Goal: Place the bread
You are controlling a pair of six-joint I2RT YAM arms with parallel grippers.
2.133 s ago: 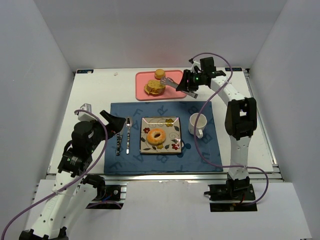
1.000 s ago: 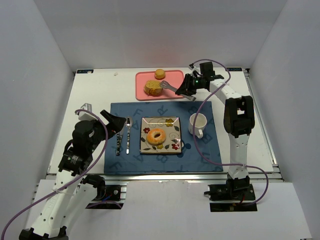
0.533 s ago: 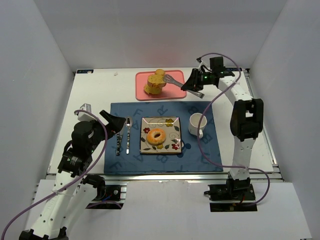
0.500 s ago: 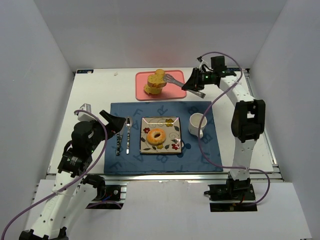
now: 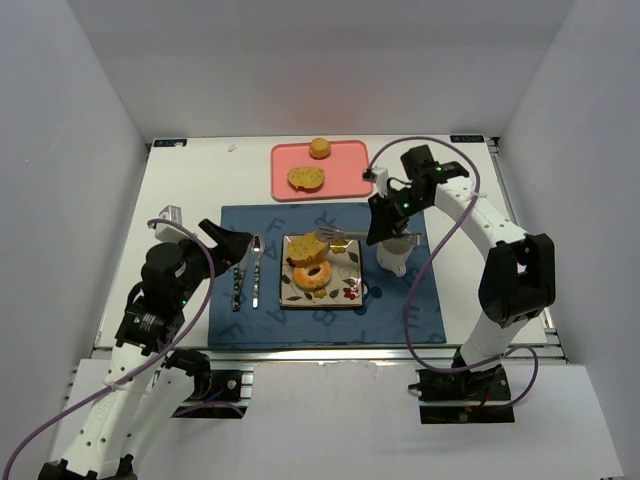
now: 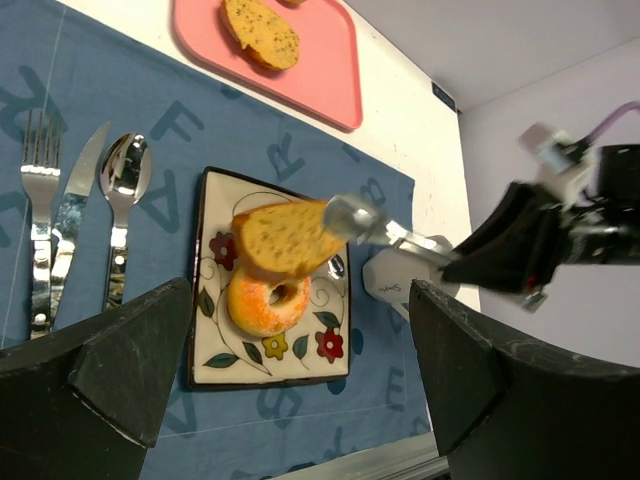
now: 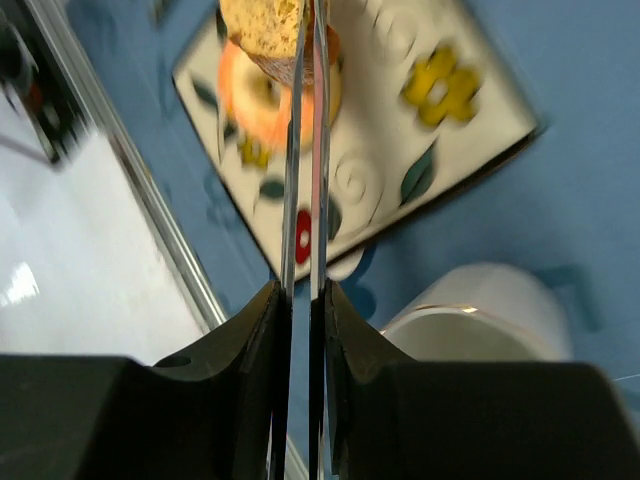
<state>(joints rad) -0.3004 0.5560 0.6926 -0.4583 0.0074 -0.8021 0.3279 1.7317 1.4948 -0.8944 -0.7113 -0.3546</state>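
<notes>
— On the square floral plate (image 6: pixel 212 300)?
— A bagel (image 6: pixel 262 308); over it a toast slice (image 6: pixel 285 238), pinched in metal tongs (image 6: pixel 375 225) held by the right gripper (image 6: pixel 462 265).
— Beside the plate?
— White mug (image 6: pixel 392 282) right; fork (image 6: pixel 38 240), knife (image 6: pixel 72 215), spoon (image 6: pixel 122 200) left, all on a blue placemat (image 6: pixel 180 130). Beyond, a seeded slice (image 6: pixel 260 20) on a pink tray (image 6: pixel 335 80). Left gripper (image 6: pixel 300 290) spread wide at the bottom edge.
</notes>
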